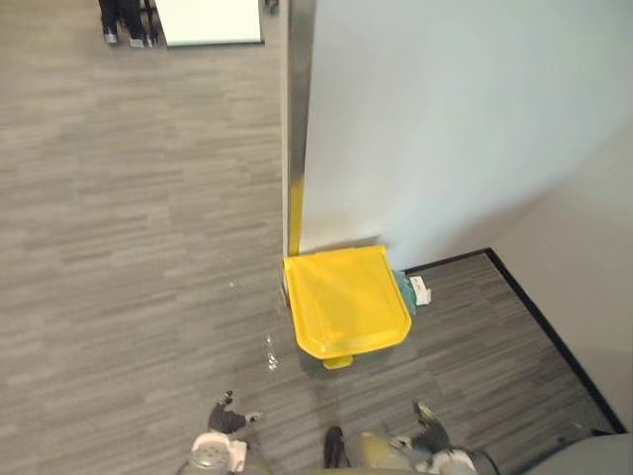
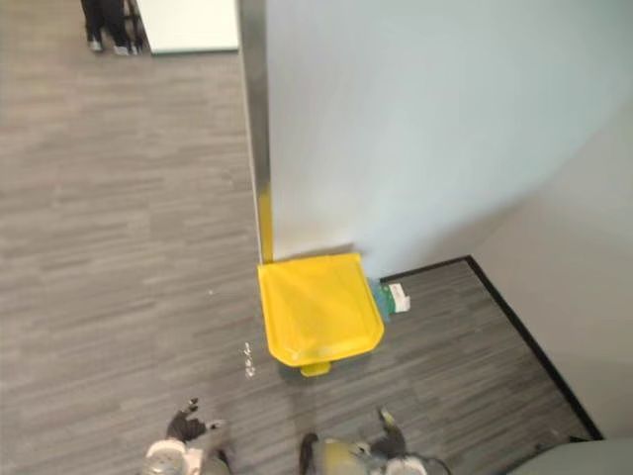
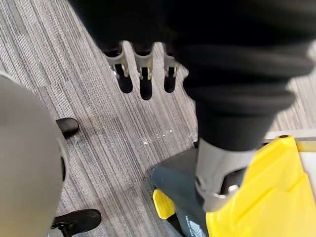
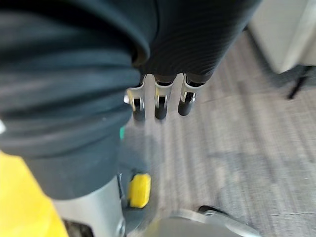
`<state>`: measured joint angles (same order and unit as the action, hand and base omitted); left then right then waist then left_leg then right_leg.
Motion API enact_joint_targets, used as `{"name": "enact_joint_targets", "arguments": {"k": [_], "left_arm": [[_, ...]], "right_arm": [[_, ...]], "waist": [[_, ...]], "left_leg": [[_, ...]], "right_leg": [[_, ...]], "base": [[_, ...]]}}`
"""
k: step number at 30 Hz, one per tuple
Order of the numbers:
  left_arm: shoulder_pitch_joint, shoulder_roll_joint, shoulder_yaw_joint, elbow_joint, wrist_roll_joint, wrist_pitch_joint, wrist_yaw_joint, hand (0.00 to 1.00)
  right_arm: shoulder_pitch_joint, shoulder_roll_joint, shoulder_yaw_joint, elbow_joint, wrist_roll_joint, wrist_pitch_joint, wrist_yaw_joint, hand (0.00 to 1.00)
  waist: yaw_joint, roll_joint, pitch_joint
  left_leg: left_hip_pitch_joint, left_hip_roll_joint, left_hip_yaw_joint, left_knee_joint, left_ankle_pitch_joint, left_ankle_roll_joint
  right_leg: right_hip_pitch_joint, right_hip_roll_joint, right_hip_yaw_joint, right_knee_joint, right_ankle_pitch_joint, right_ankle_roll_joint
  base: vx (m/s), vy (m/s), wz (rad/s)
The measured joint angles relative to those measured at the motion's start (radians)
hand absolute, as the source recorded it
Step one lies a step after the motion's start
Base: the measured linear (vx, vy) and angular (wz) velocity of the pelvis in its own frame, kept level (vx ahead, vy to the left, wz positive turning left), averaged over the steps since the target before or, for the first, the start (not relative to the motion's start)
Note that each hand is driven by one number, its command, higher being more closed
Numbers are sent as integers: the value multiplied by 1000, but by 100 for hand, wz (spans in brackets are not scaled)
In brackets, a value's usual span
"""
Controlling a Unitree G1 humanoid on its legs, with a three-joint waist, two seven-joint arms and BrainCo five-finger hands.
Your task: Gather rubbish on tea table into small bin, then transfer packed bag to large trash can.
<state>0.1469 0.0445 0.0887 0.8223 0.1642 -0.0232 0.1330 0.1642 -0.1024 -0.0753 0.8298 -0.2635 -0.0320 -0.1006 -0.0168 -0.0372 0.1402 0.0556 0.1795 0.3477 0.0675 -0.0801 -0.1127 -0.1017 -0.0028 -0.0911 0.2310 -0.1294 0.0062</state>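
Note:
The large trash can stands on the grey floor against a white wall, its yellow lid [image 1: 346, 302] down and a yellow pedal [image 1: 337, 362] at its front. My left hand [image 1: 226, 421] hangs low at the left, a short way in front of the can. In the left wrist view its fingers [image 3: 143, 79] are straight and hold nothing, and the can's grey body [image 3: 180, 190] and yellow lid [image 3: 266, 197] lie beyond the thumb. My right hand [image 1: 430, 435] hangs low at the right. Its fingers [image 4: 160, 101] are straight and empty above the pedal [image 4: 139, 190].
A metal post [image 1: 295, 129] edges the white wall [image 1: 445, 119] behind the can. A small white and green item [image 1: 415, 290] lies at the can's right side. Small bits [image 1: 270, 351] lie on the floor left of the pedal. A person's legs [image 1: 124, 25] stand far off.

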Motion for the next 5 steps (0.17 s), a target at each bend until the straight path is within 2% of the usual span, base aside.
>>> {"name": "enact_joint_targets", "arguments": {"k": [1, 5], "left_arm": [[-6, 1, 0, 19, -1, 1, 2, 0], [-17, 7, 1, 58, -11, 0, 20, 0]], "right_arm": [[-11, 0, -4, 16, 5, 8, -8, 0], [-17, 15, -41, 38, 33, 16, -27, 0]], "waist": [[0, 15, -9], [4, 13, -9]], "left_leg": [[2, -1, -1, -5, 2, -1], [39, -15, -17, -33, 15, -5]], "right_leg": [[8, 1, 0, -24, 15, 2], [71, -2, -3, -97, 54, -1]], "base": [[34, 46, -3], [39, 59, 9]]}}
